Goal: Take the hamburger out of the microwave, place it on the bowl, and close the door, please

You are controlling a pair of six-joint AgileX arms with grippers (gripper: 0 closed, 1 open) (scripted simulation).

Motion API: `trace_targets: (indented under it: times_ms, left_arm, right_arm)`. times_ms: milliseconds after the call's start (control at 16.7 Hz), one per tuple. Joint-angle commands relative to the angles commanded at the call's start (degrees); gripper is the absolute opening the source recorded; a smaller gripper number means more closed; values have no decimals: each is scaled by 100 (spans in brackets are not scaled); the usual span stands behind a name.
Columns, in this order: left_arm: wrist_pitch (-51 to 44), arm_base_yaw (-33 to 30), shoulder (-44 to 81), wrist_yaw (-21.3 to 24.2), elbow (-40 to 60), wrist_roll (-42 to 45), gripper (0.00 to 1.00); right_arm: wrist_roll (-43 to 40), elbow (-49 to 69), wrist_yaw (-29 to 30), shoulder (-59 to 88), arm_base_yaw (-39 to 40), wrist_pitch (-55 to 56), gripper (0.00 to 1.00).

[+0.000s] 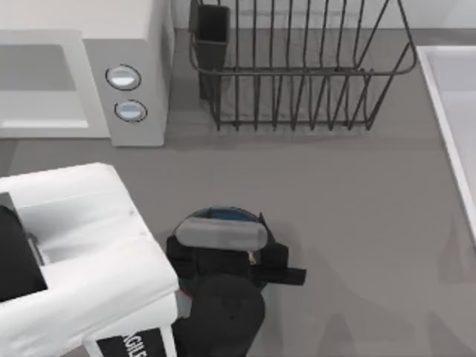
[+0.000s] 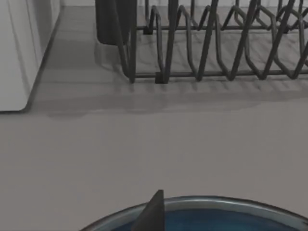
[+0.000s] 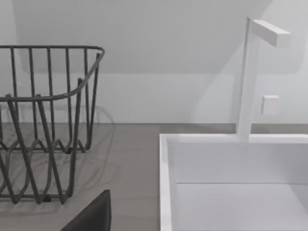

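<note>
left tool [image 1: 223,256] directly above bowl [image 1: 223,216] (blue inside), microwave [image 1: 134,104] behind

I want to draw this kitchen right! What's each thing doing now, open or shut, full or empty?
microwave: open, cavity showing.
left gripper: over the bowl.
bowl: upright.
wire rack: upright, empty.
right gripper: parked by the sink.

White boxy microwave [image 1: 137,44], silvery-blue knobs [image 1: 123,77]; black wire rack [image 1: 297,74]; round bowl [image 2: 216,216] blue inside, rim seemingly grey; grey table [image 1: 357,223].
</note>
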Motion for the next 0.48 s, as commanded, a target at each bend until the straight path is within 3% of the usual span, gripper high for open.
trace_targets:
  times_ms: [240,480]
  left_arm:
    - [79,14,-323,31,53,21,100]
    - [-476,474,-1166,405,-231,126,100]
  right_arm:
    - [0,0,0,0,0,0,100]
    - [0,0,0,0,0,0,100]
